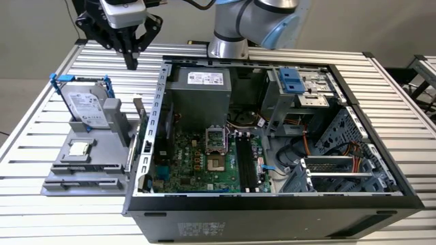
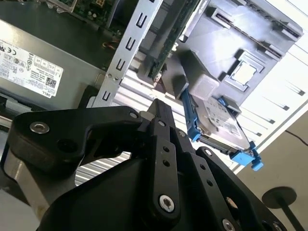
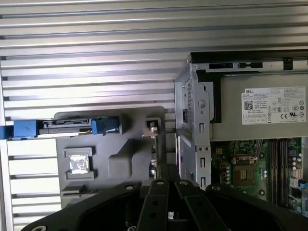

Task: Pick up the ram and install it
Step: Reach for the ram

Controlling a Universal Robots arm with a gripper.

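Observation:
The ram (image 1: 141,122) is a thin stick standing on its edge in the long slots at the front of the grey holder (image 1: 89,176). It also appears in the second wrist view as a thin strip (image 2: 168,43). My gripper (image 1: 130,64) hangs above the table behind the holder, shut with nothing between its black fingers (image 2: 161,113). It is apart from the ram, higher and further back. The black memory slots (image 1: 246,163) lie on the motherboard inside the case.
A silver hard drive (image 1: 87,104) in blue rails leans in the holder, with a small square processor chip (image 1: 79,148) in front of it. The case holds a grey power supply (image 1: 197,87), a drive cage (image 1: 299,84) and cables. Slatted metal table (image 1: 41,117) surrounds everything.

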